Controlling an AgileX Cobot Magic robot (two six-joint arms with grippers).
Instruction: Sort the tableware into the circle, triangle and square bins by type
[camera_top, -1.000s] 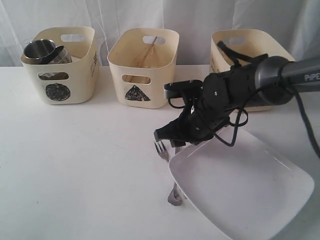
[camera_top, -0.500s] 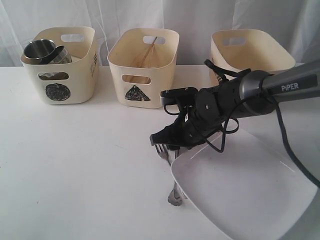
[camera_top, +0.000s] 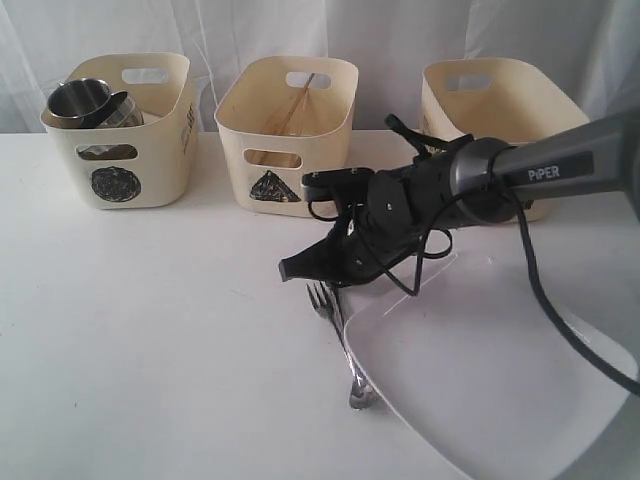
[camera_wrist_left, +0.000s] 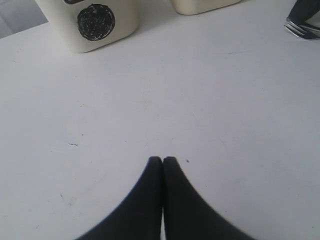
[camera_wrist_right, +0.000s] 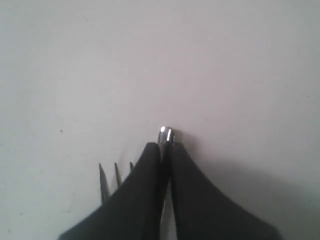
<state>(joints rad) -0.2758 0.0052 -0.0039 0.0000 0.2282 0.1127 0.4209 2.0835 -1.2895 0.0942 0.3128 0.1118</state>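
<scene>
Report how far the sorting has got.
Done: steel mugs sit in the circle bin, chopsticks in the triangle bin. In hand: the right end effector is shut on a steel utensil handle beside the fork; which utensil is unclear. Left: the fork and the large white plate are on the table.

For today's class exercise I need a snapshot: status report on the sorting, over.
Left gripper shut, holding nothing. Right gripper shut on thin steel utensil, type unclear. Steel fork beside the fingers; large white square plate close by.
</scene>
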